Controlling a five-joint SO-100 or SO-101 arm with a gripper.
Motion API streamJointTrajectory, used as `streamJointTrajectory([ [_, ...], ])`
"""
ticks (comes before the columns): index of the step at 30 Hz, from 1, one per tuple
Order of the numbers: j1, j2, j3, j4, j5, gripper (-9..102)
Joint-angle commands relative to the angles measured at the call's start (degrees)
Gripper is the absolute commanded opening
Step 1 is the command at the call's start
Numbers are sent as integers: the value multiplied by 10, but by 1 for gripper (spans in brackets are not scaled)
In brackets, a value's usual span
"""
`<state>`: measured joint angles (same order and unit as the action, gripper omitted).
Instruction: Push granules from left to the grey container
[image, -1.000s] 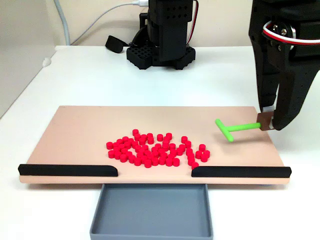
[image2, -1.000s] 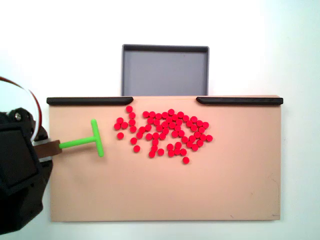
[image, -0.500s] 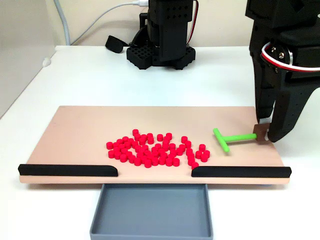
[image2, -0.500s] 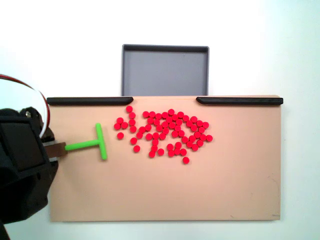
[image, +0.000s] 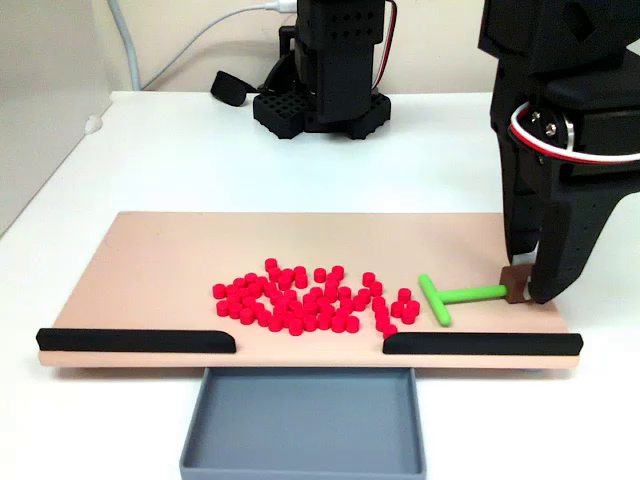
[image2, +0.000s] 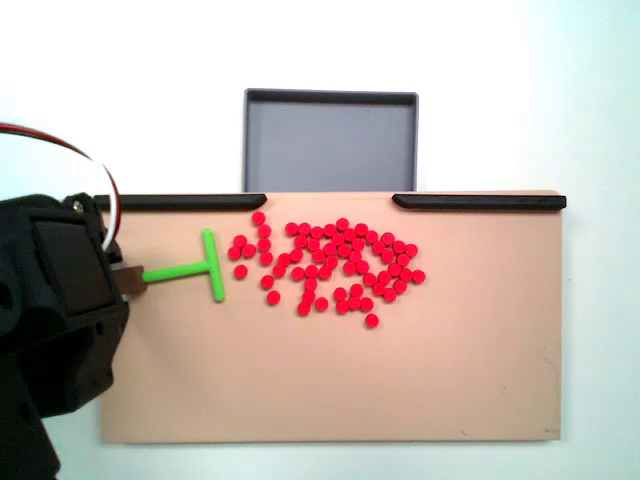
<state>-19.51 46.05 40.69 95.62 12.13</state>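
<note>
Many red granules (image: 308, 298) lie in a loose cluster on the beige board (image: 150, 270), just behind the gap between two black strips. In another fixed view the granules (image2: 335, 265) sit below the grey container (image2: 330, 140). The empty grey container (image: 303, 420) rests against the board's front edge, under that gap. My gripper (image: 524, 286) is shut on the brown end block of a green T-shaped pusher (image: 455, 296). The pusher's crossbar (image2: 212, 265) stands a small gap away from the nearest granules. The black gripper (image2: 125, 283) body hides the board's left end in that view.
Two black strips (image: 135, 340) (image: 482, 343) edge the board's front on either side of the gap. The arm's black base (image: 320, 95) stands on the white table behind the board, with a cable (image: 190, 45) and a small black part (image: 228, 88) beside it.
My gripper has carried the pusher toward the granules and closer to the board's strip-edged side; the crossbar is now almost at the cluster. The granules have not moved.
</note>
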Motion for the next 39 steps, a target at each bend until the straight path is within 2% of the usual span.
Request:
streamJointTrajectory([
  [1,9,5,-18,2,-4,0],
  [39,37,1,-18,2,-21,0],
])
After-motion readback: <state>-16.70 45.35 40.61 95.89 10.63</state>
